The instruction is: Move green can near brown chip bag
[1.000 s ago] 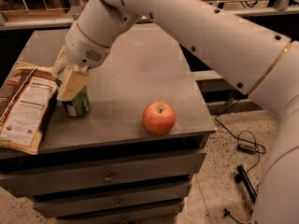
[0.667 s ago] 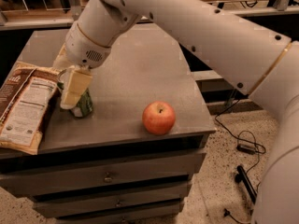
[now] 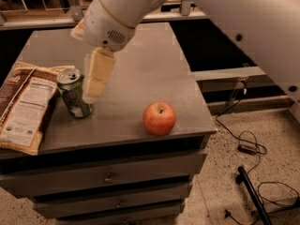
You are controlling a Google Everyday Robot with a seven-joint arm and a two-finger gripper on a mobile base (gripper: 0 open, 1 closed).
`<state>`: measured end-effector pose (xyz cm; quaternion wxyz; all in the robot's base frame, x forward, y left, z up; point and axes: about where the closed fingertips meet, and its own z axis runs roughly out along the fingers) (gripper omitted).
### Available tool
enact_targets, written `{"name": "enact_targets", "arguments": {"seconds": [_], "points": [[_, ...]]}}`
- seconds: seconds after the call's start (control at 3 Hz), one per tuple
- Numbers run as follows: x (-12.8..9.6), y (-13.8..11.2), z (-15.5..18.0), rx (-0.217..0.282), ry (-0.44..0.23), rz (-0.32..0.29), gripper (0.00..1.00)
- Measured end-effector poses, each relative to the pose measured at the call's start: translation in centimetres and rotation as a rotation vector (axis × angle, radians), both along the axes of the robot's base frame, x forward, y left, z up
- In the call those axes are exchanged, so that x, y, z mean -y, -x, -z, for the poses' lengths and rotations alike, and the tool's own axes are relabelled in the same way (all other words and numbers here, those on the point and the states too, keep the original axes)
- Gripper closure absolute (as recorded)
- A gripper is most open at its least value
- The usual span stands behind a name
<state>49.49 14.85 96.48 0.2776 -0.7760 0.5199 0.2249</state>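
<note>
**A:** The gripper [image 3: 96, 78] is hanging at the green can's [image 3: 75, 95] right side now instead of covering it like a second ago, so the silver top is showing (it's open and has let go).

**B:** And the can's standing upright just beside the brown chip bag [image 3: 26, 109]. I'm calling that nearly done.

**A:** Meanwhile the apple [image 3: 159, 118] is sitting well apart on the grey drawer cabinet [image 3: 140, 64], with cables [image 3: 243, 144] trailing over the speckled floor [image 3: 220, 186].

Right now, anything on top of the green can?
Nothing rests on the green can: silver lid and pull tab show. The gripper hangs beside it, toward the apple, covering the can's edge there, so contact can't be told, though it has let go.
</note>
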Motion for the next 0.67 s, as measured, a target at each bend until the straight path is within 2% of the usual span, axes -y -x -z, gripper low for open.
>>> {"name": "enact_targets", "arguments": {"seconds": [0.33,0.67], "points": [[6.56,0.31,-4.01,0.005,0.026,0.153,0.0],[6.46,0.38,-3.94,-0.001,0.03,0.154,0.0]]}}
